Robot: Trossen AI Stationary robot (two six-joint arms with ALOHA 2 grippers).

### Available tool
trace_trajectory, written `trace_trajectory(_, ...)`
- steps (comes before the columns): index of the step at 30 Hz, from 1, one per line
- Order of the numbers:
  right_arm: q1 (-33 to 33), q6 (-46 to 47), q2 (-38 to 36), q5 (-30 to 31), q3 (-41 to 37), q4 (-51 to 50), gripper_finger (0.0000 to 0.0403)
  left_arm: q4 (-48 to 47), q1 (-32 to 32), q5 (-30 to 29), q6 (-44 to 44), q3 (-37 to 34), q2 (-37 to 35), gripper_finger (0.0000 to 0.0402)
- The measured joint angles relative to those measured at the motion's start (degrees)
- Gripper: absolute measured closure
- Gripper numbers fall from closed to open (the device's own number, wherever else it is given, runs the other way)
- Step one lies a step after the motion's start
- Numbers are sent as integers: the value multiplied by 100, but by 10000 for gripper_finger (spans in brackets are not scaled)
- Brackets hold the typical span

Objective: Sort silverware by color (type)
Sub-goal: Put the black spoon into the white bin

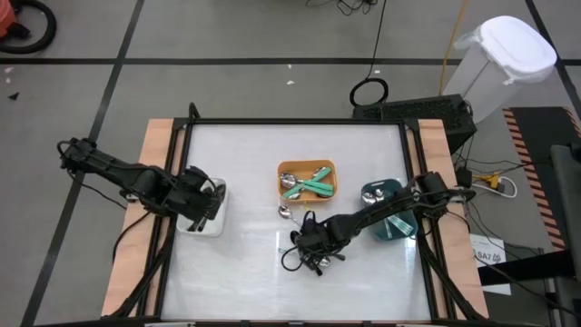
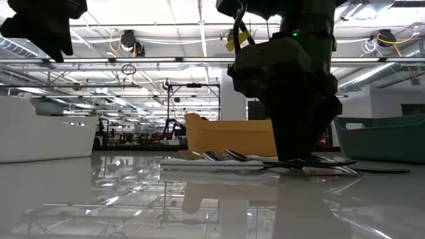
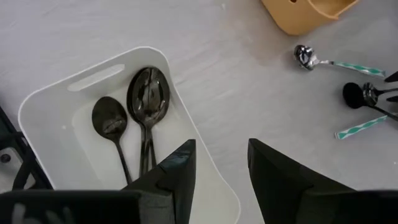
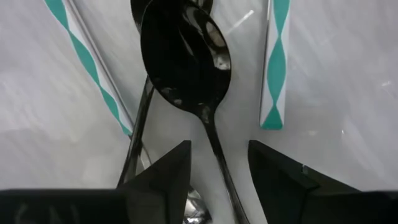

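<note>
A pile of silverware point(image 1: 313, 254) lies on the table near its near edge: black spoons and teal-and-white striped handles point(image 4: 87, 62). My right gripper point(image 4: 217, 168) is down over this pile, open. Its fingers stand on either side of the thin handle point(image 4: 214, 143) of a black spoon point(image 4: 186, 56) that lies flat. My left gripper point(image 3: 221, 168) hangs open above the rim of the white bin point(image 3: 56, 99), which holds black spoons point(image 3: 148, 96). The orange bin point(image 1: 307, 180) holds teal-handled spoons. One spoon point(image 1: 284, 211) lies alone beside the orange bin.
The dark teal bin point(image 1: 386, 209) stands at the table's right, under my right arm. The orange bin point(image 2: 229, 136) sits just beyond the pile. Bare tabletop point(image 1: 245, 163) lies between the white bin point(image 1: 204, 213) and the pile. Raised rails frame the table.
</note>
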Motion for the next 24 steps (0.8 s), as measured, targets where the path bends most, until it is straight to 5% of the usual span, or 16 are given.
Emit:
trace_trajectory(5,0,-111,26,45,-6,-10,265,-19,-25,-1,26,0,-2,256)
trace_trajectory(12,12,-89,-74,122,-4,-231,389,33,-24,0,56,0,-2,256)
trace_trajectory(24,80,1040,-1058,589,68,238,397,1530,-171,-11,683,0,-2,255)
